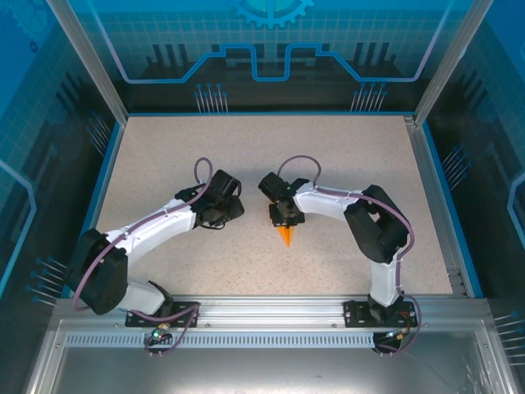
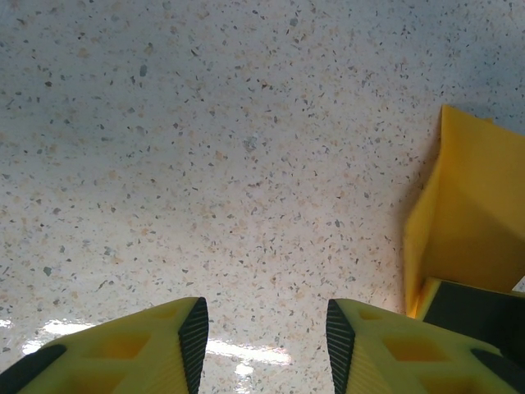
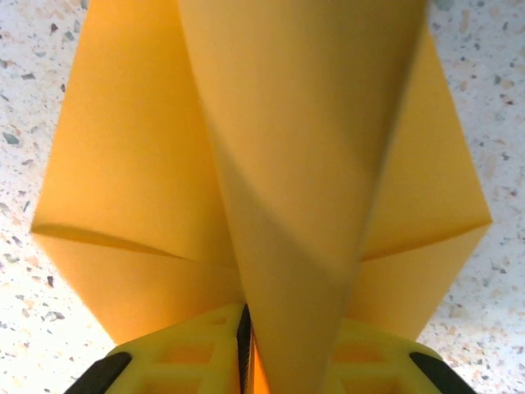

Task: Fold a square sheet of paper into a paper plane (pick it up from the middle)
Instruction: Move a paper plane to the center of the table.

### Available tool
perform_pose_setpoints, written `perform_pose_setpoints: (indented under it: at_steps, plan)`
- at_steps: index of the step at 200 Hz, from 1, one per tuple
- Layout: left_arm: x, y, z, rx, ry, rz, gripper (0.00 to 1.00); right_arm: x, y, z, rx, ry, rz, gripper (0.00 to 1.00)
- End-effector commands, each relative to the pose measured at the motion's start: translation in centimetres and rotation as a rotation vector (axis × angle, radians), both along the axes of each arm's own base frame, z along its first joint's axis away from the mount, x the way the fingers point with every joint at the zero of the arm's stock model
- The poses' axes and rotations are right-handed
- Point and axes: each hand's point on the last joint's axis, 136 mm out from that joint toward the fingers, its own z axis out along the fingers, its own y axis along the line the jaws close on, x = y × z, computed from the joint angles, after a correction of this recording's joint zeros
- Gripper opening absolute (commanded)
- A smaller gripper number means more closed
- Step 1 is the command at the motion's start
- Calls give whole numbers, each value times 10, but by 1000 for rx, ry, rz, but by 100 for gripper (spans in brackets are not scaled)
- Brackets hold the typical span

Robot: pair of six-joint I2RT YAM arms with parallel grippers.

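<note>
On the speckled table (image 1: 164,156), left of its middle, the left gripper (image 2: 264,322) stands half open and empty. At the table's middle the right gripper (image 3: 291,328), jaws narrowly apart, pinches the paper plane (image 3: 271,164) by its ridge. The wrist view gives the kite outline, the top view an orange tip (image 1: 285,237).

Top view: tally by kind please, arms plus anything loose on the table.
arms: 2 (left arm, right arm)
paper, orange, folded: 1
total: 3
</note>
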Motion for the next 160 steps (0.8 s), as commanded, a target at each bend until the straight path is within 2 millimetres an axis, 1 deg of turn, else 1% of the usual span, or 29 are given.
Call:
perform_pose_setpoints:
  at_steps: [1,24,44,56,76,90,101,113,129,160]
  plan:
    - [-1,3,-8,-1,21,13,45,0,1,-6,-10,36,4,22]
    - [-2,4,-7,0,21,14,46,-4,-3,-16,-38,59,-2,19]
    - [-1,4,-6,1,19,14,46,-2,-1,-15,-40,67,-5,19]
    - [-1,5,-4,2,14,14,46,1,2,-8,-23,55,-7,18]
    - [0,5,-2,0,6,18,46,10,9,11,10,9,-17,15]
    - [0,5,0,-2,4,16,46,18,10,23,8,-23,-27,16]
    - [0,5,0,-4,3,17,46,22,10,27,-4,-32,-35,17]
    - [0,4,0,-5,4,14,46,25,9,24,-18,-22,-43,17]
    - [-1,5,0,-6,6,15,46,25,6,13,-41,13,-63,16]
    - [-2,6,-1,-8,6,19,46,26,10,3,-27,32,-73,17]
